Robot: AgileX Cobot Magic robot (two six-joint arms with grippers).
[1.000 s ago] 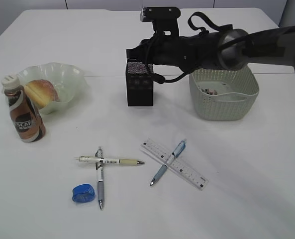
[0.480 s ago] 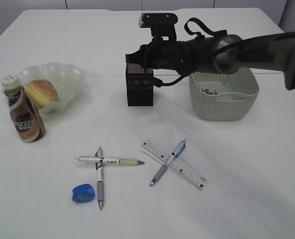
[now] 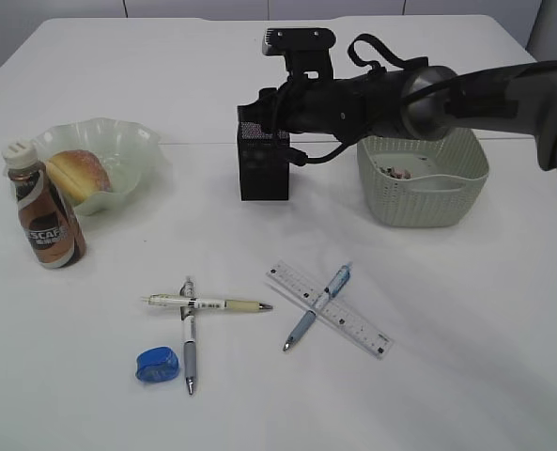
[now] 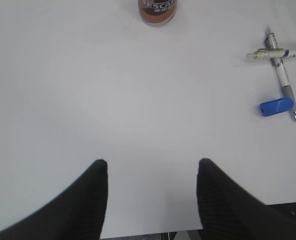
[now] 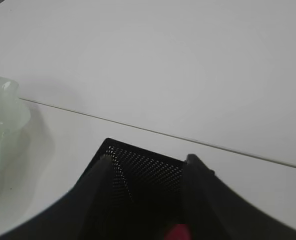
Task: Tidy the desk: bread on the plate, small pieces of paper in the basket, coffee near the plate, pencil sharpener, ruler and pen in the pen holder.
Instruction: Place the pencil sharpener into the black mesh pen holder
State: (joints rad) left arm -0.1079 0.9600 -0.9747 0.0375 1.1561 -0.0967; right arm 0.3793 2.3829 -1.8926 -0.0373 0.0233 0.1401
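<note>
The black mesh pen holder (image 3: 262, 162) stands mid-table, and my right gripper (image 3: 259, 101) hovers just over its mouth. In the right wrist view my right gripper (image 5: 147, 161) is open, its fingers astride the pen holder (image 5: 144, 167). A small pink-red thing (image 5: 177, 233) shows low between them; I cannot tell what it is. Two crossed pens (image 3: 208, 303), a blue pen (image 3: 317, 306) across the ruler (image 3: 353, 324) and the blue pencil sharpener (image 3: 158, 364) lie at the front. Bread (image 3: 76, 172) sits on the green plate (image 3: 118, 136), with the coffee bottle (image 3: 43, 207) beside it. My left gripper (image 4: 151, 165) is open over bare table.
The pale green basket (image 3: 424, 193) right of the holder holds small paper pieces (image 3: 395, 172). The left wrist view shows the coffee bottle (image 4: 156, 10) at the top, the crossed pens (image 4: 282, 52) and the sharpener (image 4: 276, 106) at the right, and the table's near edge below.
My right gripper's jaws have spread apart over the pen holder, and the arm has dropped slightly lower. Nothing on the table has moved.
</note>
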